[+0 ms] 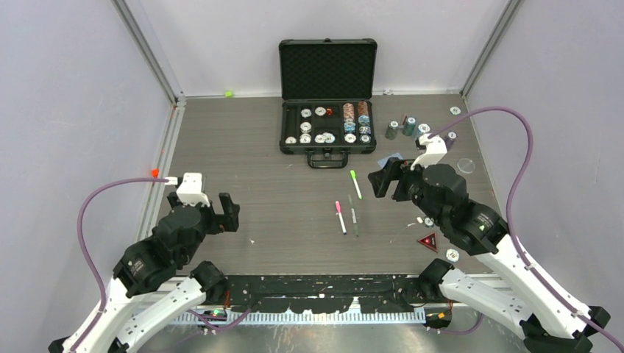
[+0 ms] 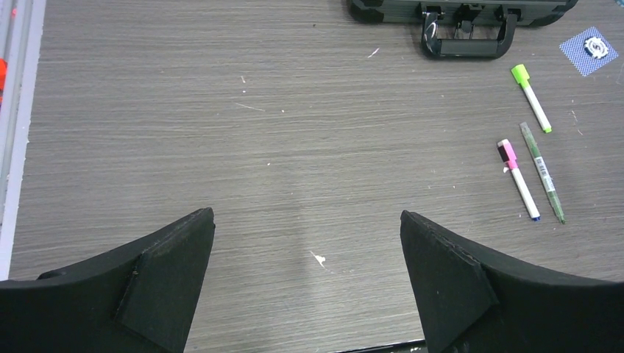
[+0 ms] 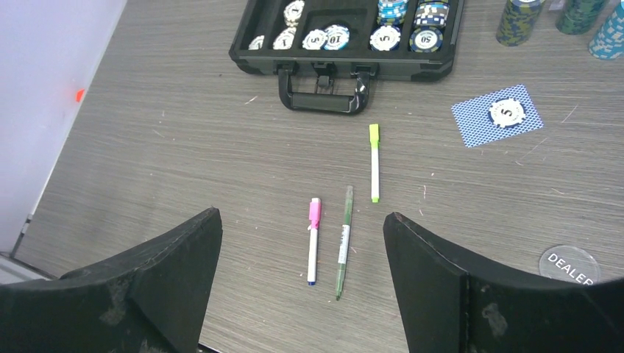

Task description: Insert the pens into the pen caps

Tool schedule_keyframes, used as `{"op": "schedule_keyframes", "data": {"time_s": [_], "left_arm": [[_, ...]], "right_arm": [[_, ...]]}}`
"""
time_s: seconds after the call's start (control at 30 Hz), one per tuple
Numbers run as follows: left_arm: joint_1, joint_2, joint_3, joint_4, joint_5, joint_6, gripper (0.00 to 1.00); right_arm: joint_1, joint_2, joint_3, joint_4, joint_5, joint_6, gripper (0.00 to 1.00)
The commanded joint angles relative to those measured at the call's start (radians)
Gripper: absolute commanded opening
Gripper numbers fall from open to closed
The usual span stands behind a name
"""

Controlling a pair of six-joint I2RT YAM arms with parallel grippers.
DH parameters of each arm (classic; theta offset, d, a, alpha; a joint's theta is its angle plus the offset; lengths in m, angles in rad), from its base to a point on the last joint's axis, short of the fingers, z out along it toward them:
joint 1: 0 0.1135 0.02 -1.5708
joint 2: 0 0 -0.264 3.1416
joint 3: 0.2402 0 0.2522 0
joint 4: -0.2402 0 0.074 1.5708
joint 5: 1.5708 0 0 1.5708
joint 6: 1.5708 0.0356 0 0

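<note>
Grey-green pen (image 3: 343, 243), perhaps uncapped — ahead of wide-spread right gripper (image 3: 302, 217)

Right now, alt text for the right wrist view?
On the grey table, just beyond the open right gripper, lie a pink-capped pen, a thin dark pen beside it, and a green-capped pen farther off. Behind them stands an open black case of poker chips.

The pens (image 1: 341, 218) lie reachable from the near edge; the case (image 1: 327, 70) walls the far edge, chip stacks (image 1: 409, 126) crowd the far-right corner.
</note>
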Motion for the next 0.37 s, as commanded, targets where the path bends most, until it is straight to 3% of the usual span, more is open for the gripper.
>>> {"op": "schedule_keyframes", "data": {"time_s": [0.0,0.33], "left_arm": [[-0.002,0.009,-0.002,0.011,-0.025,0.008,1.00],[-0.002,0.022,-0.014,0.018,-0.034,0.019,1.00]], "right_arm": [[-0.003,-0.021,0.004,0.028,-0.006,0.018,0.85],[-0.003,0.037,0.080,-0.030,-0.044,0.022,0.86]]}}
